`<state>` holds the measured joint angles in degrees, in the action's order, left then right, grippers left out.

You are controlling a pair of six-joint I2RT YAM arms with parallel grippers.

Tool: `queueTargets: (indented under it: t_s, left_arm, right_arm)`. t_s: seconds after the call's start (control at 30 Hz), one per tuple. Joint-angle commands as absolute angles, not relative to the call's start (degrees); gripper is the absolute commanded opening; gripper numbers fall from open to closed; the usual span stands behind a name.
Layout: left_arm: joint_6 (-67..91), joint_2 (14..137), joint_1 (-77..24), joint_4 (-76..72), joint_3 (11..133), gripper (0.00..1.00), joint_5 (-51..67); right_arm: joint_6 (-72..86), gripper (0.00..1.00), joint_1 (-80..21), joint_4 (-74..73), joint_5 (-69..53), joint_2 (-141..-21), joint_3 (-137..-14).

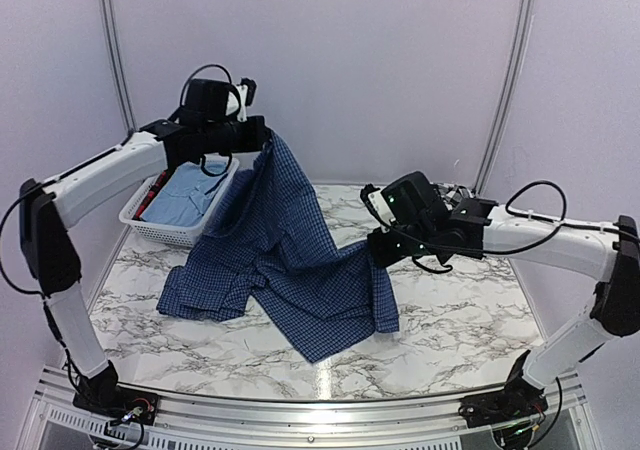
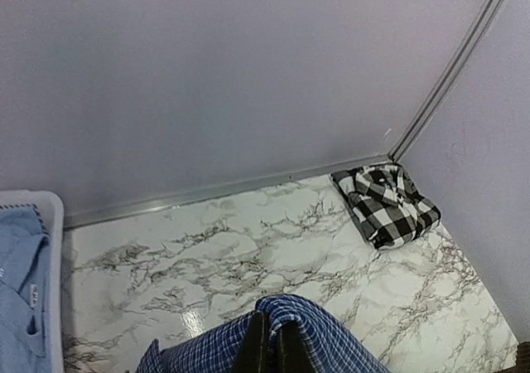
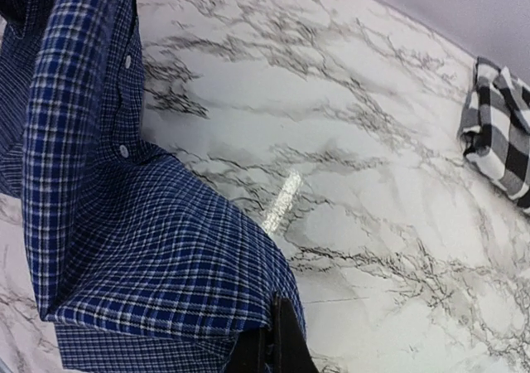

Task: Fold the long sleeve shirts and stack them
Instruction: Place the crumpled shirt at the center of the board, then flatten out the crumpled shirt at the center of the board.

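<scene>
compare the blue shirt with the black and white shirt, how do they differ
The blue shirt has fine checks; the black and white shirt has bold squares. The blue shirt hangs unfolded, pinched by the left fingers and right fingers; the black and white shirt lies folded, untouched, in the far corner of the table. Both are checked cloth.

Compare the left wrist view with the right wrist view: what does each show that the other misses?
Left wrist only: the white basket at its left edge, holding a light blue garment. Right wrist only: white buttons on the dark blue shirt. Both: that shirt pinched by the view's own gripper, left gripper and right gripper alike shut; the folded plaid shirt; the marble table.
</scene>
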<state>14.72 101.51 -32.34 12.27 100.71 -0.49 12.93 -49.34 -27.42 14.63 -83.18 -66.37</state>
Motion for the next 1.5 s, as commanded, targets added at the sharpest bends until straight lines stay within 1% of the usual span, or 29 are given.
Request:
queueTargets:
  t_s: [0.0,0.13,0.27,0.3,0.37,0.47,0.53,0.6,0.63,0.7,0.73,0.77,0.8,0.87,0.9,0.93,1.0,1.13,1.23,1.37,1.43,1.47]
  left_arm:
    - [19.9,110.3,-33.5,13.0,106.0,0.00,4.0]
    - [22.5,120.9,-34.9,13.1,112.5,0.00,3.7]
    - [25.9,128.6,-35.2,13.3,116.8,0.01,3.5]
    - [26.3,129.8,-35.2,13.3,117.2,0.06,3.7]
    - [26.4,131.1,-35.4,13.3,117.3,0.12,3.8]
    - [25.7,132.0,-35.6,13.3,117.2,0.31,3.8]
    - [25.5,132.3,-35.6,13.7,117.3,0.47,3.9]
    - [25.0,131.6,-35.6,14.0,117.2,0.58,4.1]
    - [24.8,131.0,-35.6,14.2,117.2,0.66,3.8]
    - [24.3,129.3,-35.7,14.5,116.7,0.79,3.3]
    - [24.0,128.3,-35.8,14.6,116.3,0.84,3.0]
    - [23.7,127.2,-35.8,14.7,115.8,0.91,2.5]
    - [23.2,125.9,-35.8,14.8,115.0,0.97,1.9]
    - [22.1,123.5,-36.0,15.1,112.9,0.99,0.5]
    - [21.6,122.2,-36.1,15.2,111.7,0.99,-0.4]
    - [21.4,120.9,-36.1,15.2,110.4,0.99,-1.7]
    - [21.3,117.9,-36.3,15.4,106.8,0.99,-3.1]
    - [21.9,110.5,-38.9,15.3,96.4,0.98,-6.8]
    - [23.1,104.7,-42.6,15.2,87.9,0.95,-9.7]
    - [28.6,98.9,-48.2,14.6,77.0,0.83,-12.5]
    - [32.2,96.8,-51.8,14.5,71.0,0.71,-13.9]
    - [34.6,95.9,-53.3,14.4,68.6,0.68,-14.3]
  right_arm:
    - [18.5,0.00,-46.0,-22.8,16.3,-87.3,-62.9]
    - [20.7,0.00,-43.8,-21.2,20.3,-92.5,-61.9]
    - [21.7,0.00,-43.1,-20.3,21.3,-97.0,-61.7]
    - [21.7,0.00,-43.0,-20.0,21.2,-97.5,-61.4]
    - [21.5,0.00,-43.0,-19.6,20.8,-98.3,-61.0]
    - [21.4,0.05,-42.8,-19.6,20.8,-98.9,-60.4]
    - [21.4,0.14,-42.7,-19.9,21.2,-98.6,-60.2]
    - [21.4,0.22,-42.7,-20.2,21.3,-97.6,-60.1]
    - [21.3,0.27,-42.7,-20.4,21.5,-97.0,-60.2]
    - [21.1,0.43,-42.7,-21.3,22.1,-95.8,-60.6]
    - [20.9,0.48,-42.7,-21.8,22.3,-95.3,-61.0]
    - [20.8,0.55,-42.7,-22.3,22.6,-94.8,-61.2]
    - [20.6,0.64,-42.7,-22.6,22.8,-94.2,-61.4]
    - [20.4,0.77,-42.7,-23.3,23.0,-92.8,-61.8]
    - [20.3,0.82,-42.7,-23.6,22.9,-92.3,-61.9]
    - [20.2,0.85,-42.8,-23.8,22.7,-91.7,-61.8]
    - [20.1,0.88,-43.0,-24.2,21.8,-90.7,-61.7]
    - [21.0,0.87,-45.2,-26.2,21.6,-88.8,-60.8]
    - [23.2,0.83,-47.2,-27.7,21.4,-87.1,-59.0]
    - [26.6,0.73,-50.3,-30.5,20.9,-84.3,-57.3]
    - [28.4,0.70,-51.8,-31.4,20.2,-83.1,-55.9]
    - [29.1,0.69,-52.3,-31.7,19.2,-82.9,-55.2]
